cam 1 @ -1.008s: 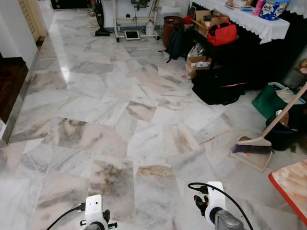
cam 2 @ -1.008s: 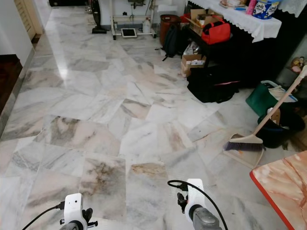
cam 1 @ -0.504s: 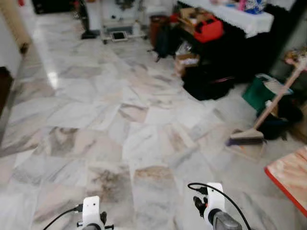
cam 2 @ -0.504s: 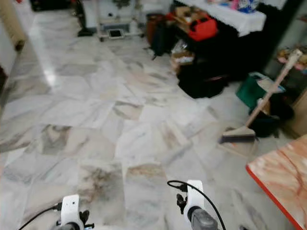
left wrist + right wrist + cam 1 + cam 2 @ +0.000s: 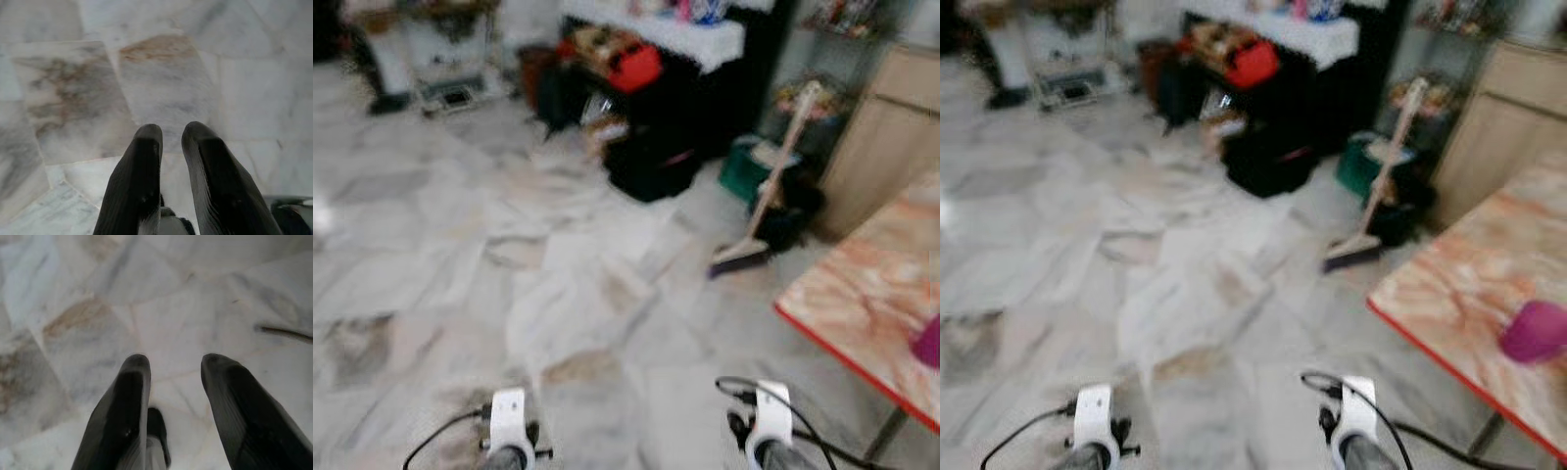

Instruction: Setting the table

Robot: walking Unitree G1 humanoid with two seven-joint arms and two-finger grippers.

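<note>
Nearest, both arms are held low over the grey-veined white marble floor. The left gripper is seen with its black fingers slightly parted and nothing between them; the right gripper has its fingers spread wider, also empty.

To the near right, the pink-and-cream marbled worktop with a red edge is seen, its long edge running from near right to far right. A blurred magenta cup-like object rests on it; whether it holds anything cannot be told.

Farther off, a wooden-handled broom leans, its handle tilted up to the right, beside a green bag and a beige cabinet. At the far side, a red bag and black bags are gathered under a white-clothed dark table.
</note>
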